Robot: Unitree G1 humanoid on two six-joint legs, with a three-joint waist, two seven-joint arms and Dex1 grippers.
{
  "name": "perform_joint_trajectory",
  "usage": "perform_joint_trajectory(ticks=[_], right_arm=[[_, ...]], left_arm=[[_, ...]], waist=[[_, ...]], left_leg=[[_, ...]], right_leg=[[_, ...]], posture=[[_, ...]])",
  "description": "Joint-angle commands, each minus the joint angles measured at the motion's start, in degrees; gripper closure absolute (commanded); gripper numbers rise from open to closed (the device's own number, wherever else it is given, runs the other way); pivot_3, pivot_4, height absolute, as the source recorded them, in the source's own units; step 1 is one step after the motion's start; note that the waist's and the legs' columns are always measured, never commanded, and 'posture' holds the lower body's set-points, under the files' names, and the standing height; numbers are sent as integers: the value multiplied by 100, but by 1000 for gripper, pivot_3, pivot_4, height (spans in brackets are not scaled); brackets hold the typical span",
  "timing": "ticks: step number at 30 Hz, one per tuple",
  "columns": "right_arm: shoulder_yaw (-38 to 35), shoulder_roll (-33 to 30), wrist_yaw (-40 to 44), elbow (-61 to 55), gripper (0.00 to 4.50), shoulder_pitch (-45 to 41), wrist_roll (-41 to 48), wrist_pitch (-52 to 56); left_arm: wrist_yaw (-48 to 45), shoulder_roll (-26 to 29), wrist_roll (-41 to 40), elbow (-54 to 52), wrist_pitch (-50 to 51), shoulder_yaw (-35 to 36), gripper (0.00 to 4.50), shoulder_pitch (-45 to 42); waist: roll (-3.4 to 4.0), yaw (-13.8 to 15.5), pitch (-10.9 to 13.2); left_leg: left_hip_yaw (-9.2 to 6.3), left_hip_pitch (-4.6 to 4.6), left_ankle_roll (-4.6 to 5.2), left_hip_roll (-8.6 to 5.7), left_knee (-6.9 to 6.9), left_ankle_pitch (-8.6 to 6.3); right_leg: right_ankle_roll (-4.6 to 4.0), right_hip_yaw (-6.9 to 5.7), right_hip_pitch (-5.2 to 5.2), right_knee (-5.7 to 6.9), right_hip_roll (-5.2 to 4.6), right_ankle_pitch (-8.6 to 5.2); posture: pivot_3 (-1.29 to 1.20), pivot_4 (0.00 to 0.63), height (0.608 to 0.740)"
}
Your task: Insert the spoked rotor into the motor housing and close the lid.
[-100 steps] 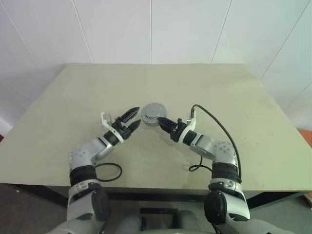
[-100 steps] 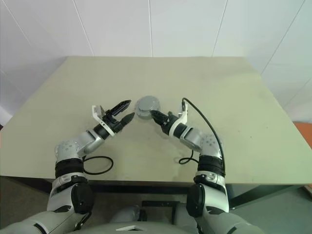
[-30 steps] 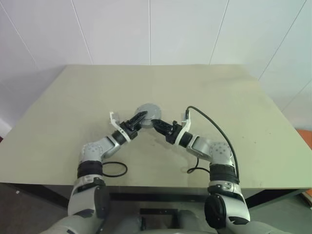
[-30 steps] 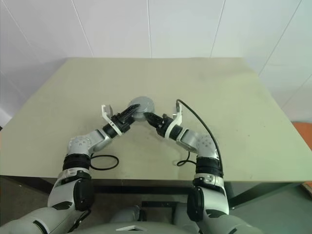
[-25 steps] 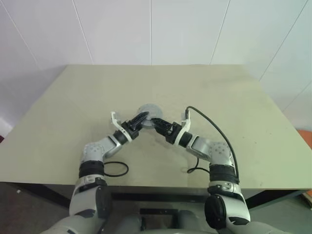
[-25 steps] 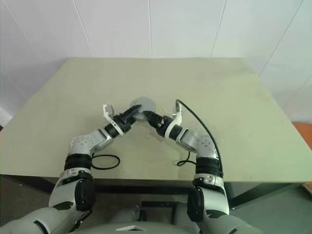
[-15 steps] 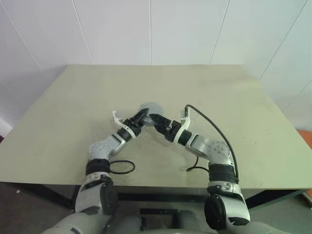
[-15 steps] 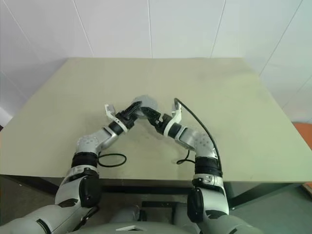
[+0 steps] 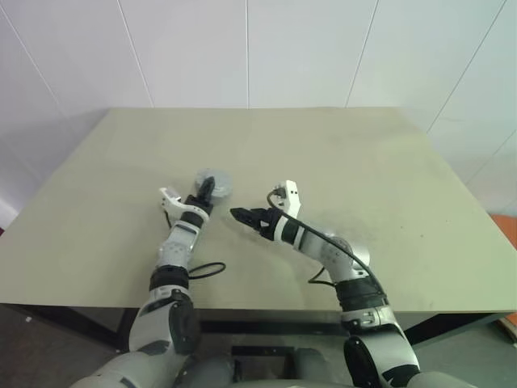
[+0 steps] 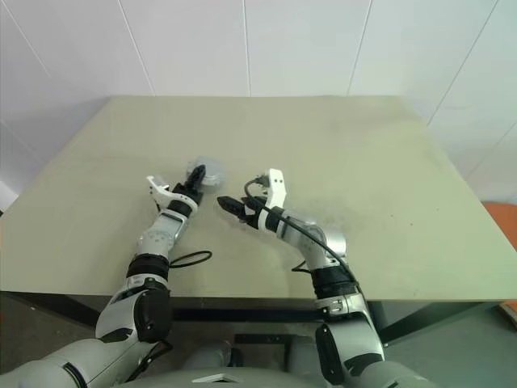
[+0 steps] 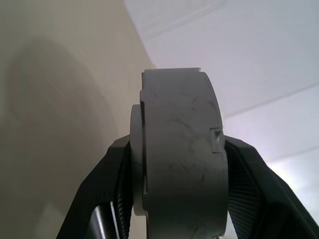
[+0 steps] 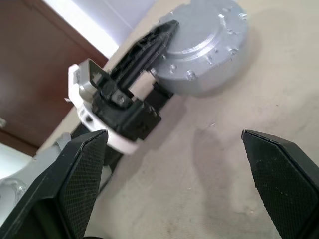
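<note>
A grey round drum (image 9: 215, 183), which I take for the motor housing, sits left of the table's middle. Its upper face (image 12: 204, 45) is closed and ringed with small studs. I cannot tell the lid apart from it. The spoked rotor is out of view. My left gripper (image 9: 206, 188) is shut on the drum, one finger (image 12: 147, 47) lying over its near rim; the left wrist view shows the drum (image 11: 177, 149) edge-on between both fingers. My right gripper (image 9: 237, 215) hovers a little to the right of the drum, apart from it, open and empty, pointing left.
The beige table (image 9: 363, 162) has free room across its back and right. One black cable loop (image 9: 206, 271) lies near the front edge by the left arm. Another cable (image 9: 323, 279) lies by the right arm.
The right gripper opened and came off the drum. The left gripper carried the drum to the left, away from it. Both wrists rolled.
</note>
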Motion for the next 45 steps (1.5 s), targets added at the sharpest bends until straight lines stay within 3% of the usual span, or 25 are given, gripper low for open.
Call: perform_joint_trajectory(ticks=[1, 10, 17, 23, 24, 29, 36, 40, 42, 45], right_arm=[[137, -53, 157, -186, 16, -4, -203, -227], [209, -68, 289, -191, 16, 88, -432, -363], [175, -87, 339, -187, 16, 104, -511, -396], [103, -77, 294, -30, 0, 62, -556, -415], [100, -66, 288, 10, 0, 64, -575, -416], [99, -29, 302, 149, 0, 86, -663, -439], [111, -35, 325, 387, 0, 15, -791, -469], [33, -54, 266, 538, 0, -73, -880, -539], [-18, -124, 216, 537, 0, -80, -965, -686], [-134, -249, 87, 478, 0, -35, -1118, -1048]], left_arm=[[53, 210, 176, 119, -989, 132, 2320, -253], [787, 854, 905, 1131, -2954, 151, 2320, -442], [1269, 1368, 1081, 1742, -3554, 231, 2320, -636], [1889, 1316, 1127, 1924, -3249, 169, 403, -580], [2092, 1209, 1116, 1832, -3126, 146, 84, -542], [3331, 670, 1067, 1039, -2271, 87, 33, -266], [5888, -466, 622, -2314, 1102, -379, 33, 693], [6799, -946, 97, -3878, 2666, -476, 33, 1019], [6486, -975, -229, -4386, 3187, -626, 33, 1072], [4632, -351, -223, -4634, 3522, -1354, 33, 1191]], waist=[[-2, 12, -1], [-16, -21, -10], [-27, 0, -16], [-32, 28, -19], [-34, 40, -20], [-31, 53, -30], [1, 147, -57], [9, 183, -63], [9, 192, -63], [8, 179, -56]], left_leg=[[0, 0, 0, 0, 0, 0], [0, 6, 1, 1, 2, 0], [-2, 8, 1, 2, 6, 1], [-2, 8, 1, 0, 7, 1], [-2, 8, 1, 0, 7, 1], [-3, 23, 1, -11, 10, 0], [-3, 78, 2, -22, 9, -3], [-6, 122, -9, -22, 8, -14], [-7, 131, -10, -23, 9, -14], [-11, 133, -9, -24, 10, -12]], right_leg=[[0, 0, 0, 0, 0, 0], [-4, 1, 1, 3, 11, 4], [-5, 0, 2, 7, 17, 6], [-5, -1, 4, 8, 14, 6], [-4, -1, 5, 9, 14, 6], [-1, -3, 23, 10, 4, 8], [3, -2, 87, -1, -6, 8], [10, -9, 141, -13, -5, 4], [11, -12, 151, -13, -3, 2], [8, -20, 152, -11, 2, 0]], posture=[[0, 0, 740], [0, 0, 740], [0, 0, 740], [0, 0, 740], [0, 0, 740], [0, 0, 740], [0, 0, 740], [0, 0, 740], [0, 0, 740], [0, 0, 740]])
